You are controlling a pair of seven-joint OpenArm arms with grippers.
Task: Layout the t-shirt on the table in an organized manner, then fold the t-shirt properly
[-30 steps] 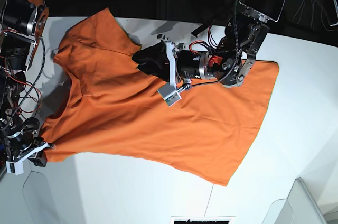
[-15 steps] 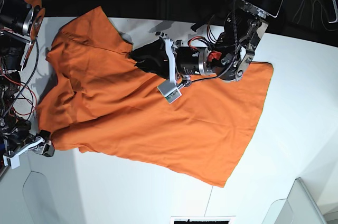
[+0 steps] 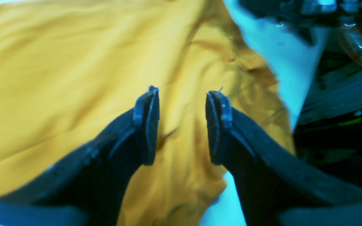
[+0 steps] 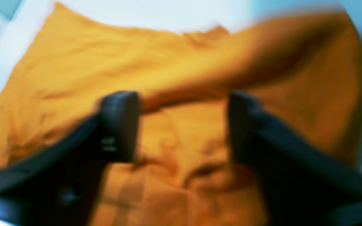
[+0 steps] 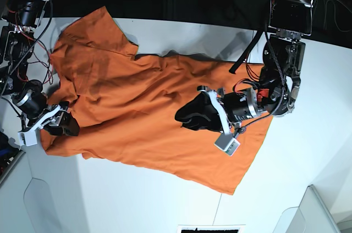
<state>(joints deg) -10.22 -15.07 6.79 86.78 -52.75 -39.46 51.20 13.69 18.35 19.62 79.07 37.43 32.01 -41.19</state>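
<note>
The left gripper point(image 3: 182, 125) and the right gripper point(image 4: 184, 125) both have their fingers spread apart, gripping nothing, over the orange t-shirt point(image 5: 159, 128). The shirt lies rumpled on the white tabletop point(image 5: 137, 205).

One orange t-shirt point(image 5: 148, 117), two robot arms point(image 5: 283, 73), one white table point(image 5: 132, 200).

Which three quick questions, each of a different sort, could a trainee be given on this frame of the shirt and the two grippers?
1. True or false: the left gripper is open.
2. Which garment lies on the table: (a) trousers, (b) a t-shirt, (c) a towel?
3. Fill in the blank: between the right gripper's fingers, orange ____ shows.

Key: 1. true; 2. b; 3. cloth
</note>
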